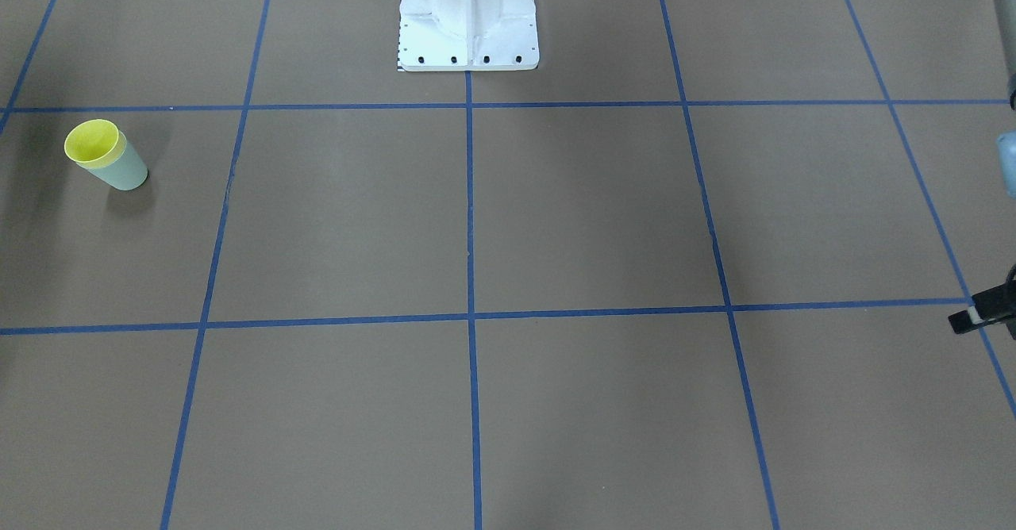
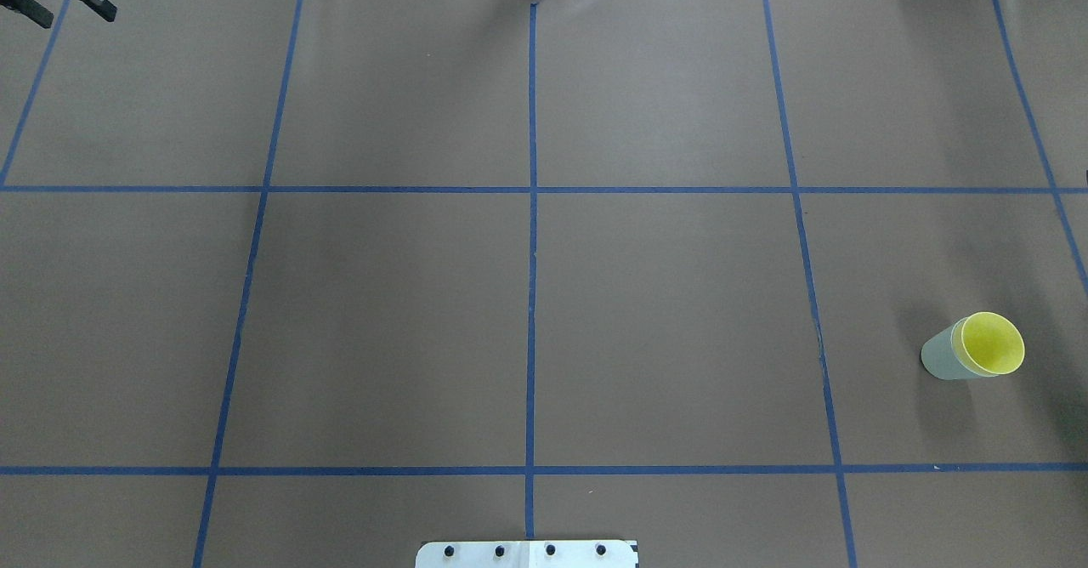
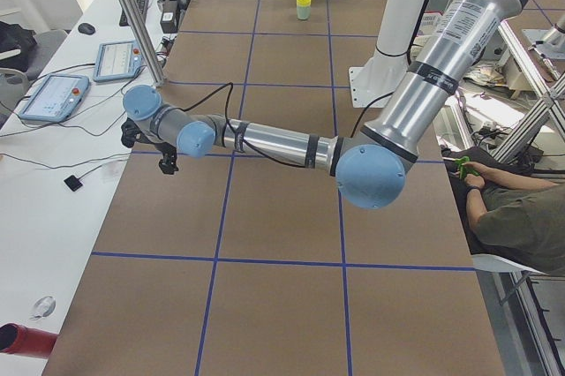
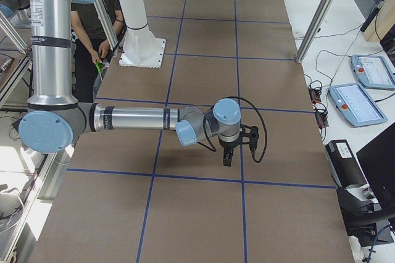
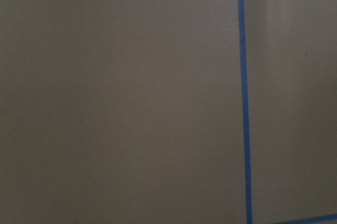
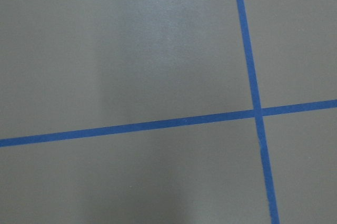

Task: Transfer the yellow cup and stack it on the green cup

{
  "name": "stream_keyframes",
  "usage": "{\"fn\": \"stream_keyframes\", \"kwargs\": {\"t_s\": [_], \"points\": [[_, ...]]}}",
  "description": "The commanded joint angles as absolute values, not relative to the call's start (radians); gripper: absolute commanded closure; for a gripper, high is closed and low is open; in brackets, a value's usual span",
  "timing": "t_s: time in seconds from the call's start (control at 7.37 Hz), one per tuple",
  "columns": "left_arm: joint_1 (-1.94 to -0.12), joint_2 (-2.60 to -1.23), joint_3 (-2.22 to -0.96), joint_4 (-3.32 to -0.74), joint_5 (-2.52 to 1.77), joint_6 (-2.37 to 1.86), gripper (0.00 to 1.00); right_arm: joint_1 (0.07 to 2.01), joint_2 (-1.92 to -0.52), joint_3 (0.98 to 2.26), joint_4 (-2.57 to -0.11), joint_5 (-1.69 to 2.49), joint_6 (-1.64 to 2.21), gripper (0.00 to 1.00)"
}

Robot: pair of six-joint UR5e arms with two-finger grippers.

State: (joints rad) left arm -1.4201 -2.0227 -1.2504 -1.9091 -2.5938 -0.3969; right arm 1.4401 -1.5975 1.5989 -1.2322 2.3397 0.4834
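Left gripper (image 2: 72, 14) sits in the upper left corner of the overhead view, near the table's far edge, with its fingers spread apart and nothing between them. Right gripper (image 4: 228, 159) shows in the right side view and, small, at the top of the left side view, pointing down over the brown table (image 2: 382, 313) near a tape line. Its fingers are apart. Both wrist cams see brown surface and blue tape (image 6: 131, 126), the left one also a white strip beyond the table's edge. Left arm (image 3: 274, 142) is stretched low across the table in the left side view, and right arm (image 4: 136, 118) likewise in the right side view. Yellow cup (image 2: 990, 344) is seated inside the green cup (image 2: 937, 357), with only its rim band and inside showing above the green wall. The stack stands upright at the right of the overhead view, below mid-height, inside one grid square and off the tape, well apart from both grippers. White base plate (image 1: 468, 34) is at top centre of the front view. A seated person (image 3: 516, 217) is at the right edge of the left side view, and a tablet (image 3: 53, 98) lies on the white bench at its left.
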Motion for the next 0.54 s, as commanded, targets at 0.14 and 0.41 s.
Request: {"fn": "stream_keyframes", "kwargs": {"t_s": [0.14, 0.41], "points": [[-1.479, -1.830, -1.305, -1.977, -2.338, -0.086, 0.01, 1.534, -1.468, 1.591, -1.556, 2.352, 0.217, 0.00], [-1.480, -1.838, -1.340, -1.785, -2.321, -0.084, 0.00, 1.534, -1.480, 1.598, -1.557, 2.345, 0.193, 0.00]]}}
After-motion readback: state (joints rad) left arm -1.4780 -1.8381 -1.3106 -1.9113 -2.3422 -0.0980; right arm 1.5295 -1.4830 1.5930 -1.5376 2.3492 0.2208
